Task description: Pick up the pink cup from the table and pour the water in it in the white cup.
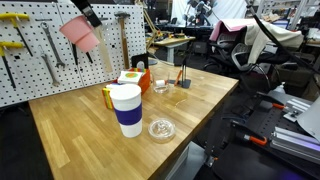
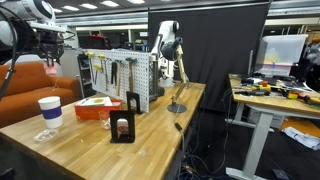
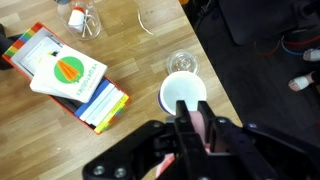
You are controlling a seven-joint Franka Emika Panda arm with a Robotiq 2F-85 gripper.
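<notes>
**Pink mug aloft, pour pending**

In an exterior view, the gripper (image 1: pixel 86 22) clamps the small salmon-pink mug (image 1: pixel 82 36), high at 11 o'clock from the tall white, blue-banded tumbler (image 1: pixel 126 108) on the butcher-block wooden table (image 1: pixel 80 140). In an exterior view, the mug (image 2: pixel 52 68) hangs at the tumbler's 12 o'clock. In the wrist view, the tumbler's mouth (image 3: pixel 183 92) lies at 12 o'clock; I'd lower, centre, then tilt slowly.

Mug (image 1: pixel 80 35) held aloft in the hand (image 1: pixel 86 20) over the tall cup (image 1: pixel 126 108) on the desk (image 1: pixel 70 135).

The tall cup stands on the desk near its front edge. The mug hangs clamped in the hand, high above the cup; in the wrist view the cup's mouth (image 3: pixel 183 92) lies just beyond the hand. A glass dish (image 1: pixel 161 129) sits just beside the cup, toward the desk's edge. A box (image 1: pixel 133 78) lies behind the cup, and a pegboard (image 1: pixel 45 50) stands upright farther behind it.
</notes>
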